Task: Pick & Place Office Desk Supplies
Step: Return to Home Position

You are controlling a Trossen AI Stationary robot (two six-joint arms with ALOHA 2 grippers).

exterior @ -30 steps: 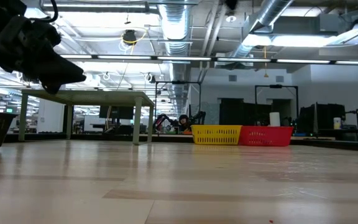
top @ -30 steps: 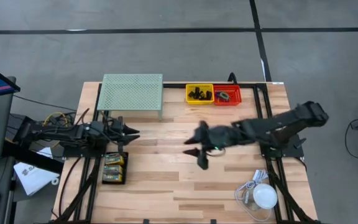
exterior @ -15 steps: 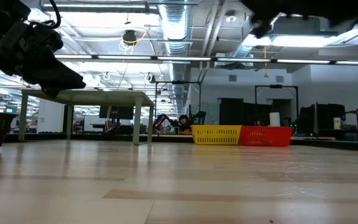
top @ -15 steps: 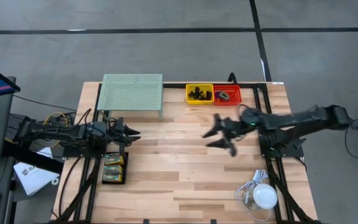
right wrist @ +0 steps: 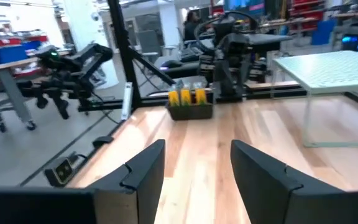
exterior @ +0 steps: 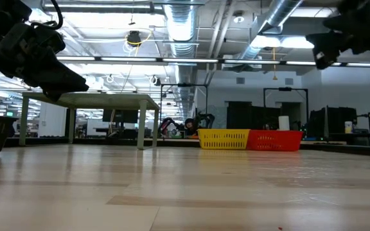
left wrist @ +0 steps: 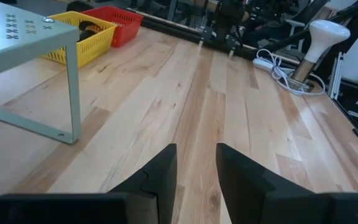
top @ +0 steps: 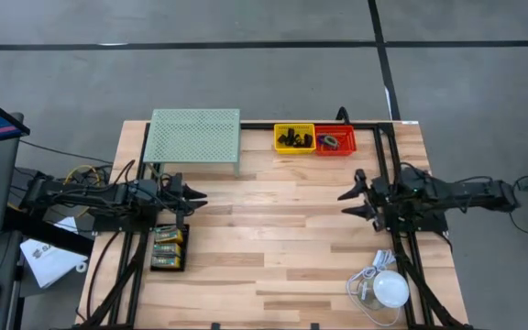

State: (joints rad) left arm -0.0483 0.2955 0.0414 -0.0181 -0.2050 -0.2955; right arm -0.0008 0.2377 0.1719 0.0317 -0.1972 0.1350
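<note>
R gripper (top: 345,204) hangs empty over the plank-wood table (top: 273,257) nr its right edge, fingers spread. L gripper (top: 202,198) also spread, beside perforated green stand (top: 193,135). Black clips (top: 293,138) lie in yellow slotted basket (top: 294,126). Thin rings (top: 331,141) lie in red basket (top: 348,147) touching it, at far edge.

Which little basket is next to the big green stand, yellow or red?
The yellow basket; the red basket sits on its far side from the green stand.
</note>
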